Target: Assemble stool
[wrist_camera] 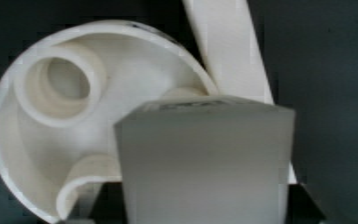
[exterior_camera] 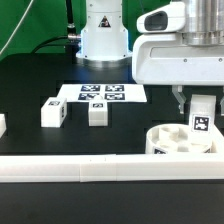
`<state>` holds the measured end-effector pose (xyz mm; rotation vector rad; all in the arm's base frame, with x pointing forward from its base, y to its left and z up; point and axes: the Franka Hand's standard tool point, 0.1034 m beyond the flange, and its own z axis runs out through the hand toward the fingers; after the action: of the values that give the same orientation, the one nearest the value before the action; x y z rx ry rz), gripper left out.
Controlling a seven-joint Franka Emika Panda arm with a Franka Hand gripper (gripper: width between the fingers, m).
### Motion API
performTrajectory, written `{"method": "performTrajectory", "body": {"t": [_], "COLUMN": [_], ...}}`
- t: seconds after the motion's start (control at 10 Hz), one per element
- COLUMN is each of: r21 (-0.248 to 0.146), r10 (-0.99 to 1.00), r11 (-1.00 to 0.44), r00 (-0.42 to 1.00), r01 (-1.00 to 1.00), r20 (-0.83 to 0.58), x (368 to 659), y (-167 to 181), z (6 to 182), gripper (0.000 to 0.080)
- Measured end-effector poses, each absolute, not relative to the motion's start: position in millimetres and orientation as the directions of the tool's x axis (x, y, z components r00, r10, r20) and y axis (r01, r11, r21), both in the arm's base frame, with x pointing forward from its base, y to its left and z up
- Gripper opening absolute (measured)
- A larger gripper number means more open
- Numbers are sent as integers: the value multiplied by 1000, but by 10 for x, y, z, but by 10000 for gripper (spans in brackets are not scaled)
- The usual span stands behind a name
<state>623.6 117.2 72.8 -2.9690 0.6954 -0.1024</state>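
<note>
Along the near edge of the black table [exterior_camera: 25,100] we see a long, smooth white rail [exterior_camera: 90,168]. Just behind it, by the near corner on the exterior view's right, sits the seat disc [exterior_camera: 178,145]. It is round, glossy white plastic with raised ribs and a round socket. The gripper [exterior_camera: 197,106] is clamped on the held leg block [exterior_camera: 201,122], a rectangular white piece with a black-and-white tag. The block stands upright over the disc; we cannot tell whether they touch. Nearer the table's middle lie the first loose leg block [exterior_camera: 53,112] and the second loose leg block [exterior_camera: 97,113], apart. Toward the far edge lies the flat marker board [exterior_camera: 103,93].
</note>
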Motion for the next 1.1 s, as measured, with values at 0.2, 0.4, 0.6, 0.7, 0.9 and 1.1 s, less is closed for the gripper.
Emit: {"method": "performTrajectory", "body": {"t": [0.2,0.4,0.6,0.7,0.9,1.1], "r21": [-112,-135,-148,-152,-144,-132], "r10": [-553,-740,-871,-921,-958,-980], "r11": [-829,-665,-474,-363,-246,-123], "r00": [832,672,487,379,263,141], "r01": [-548,-735,-868,-919,-958,-984], "r20": [29,-16,-62,-93,-113,-140], "x": [6237,6220,6213,6210,6211,6212], "y": [1170,1171,1181,1192,1201,1203], "z": [728,724,719,716,717,718], "gripper": [338,338,338,338,338,340]}}
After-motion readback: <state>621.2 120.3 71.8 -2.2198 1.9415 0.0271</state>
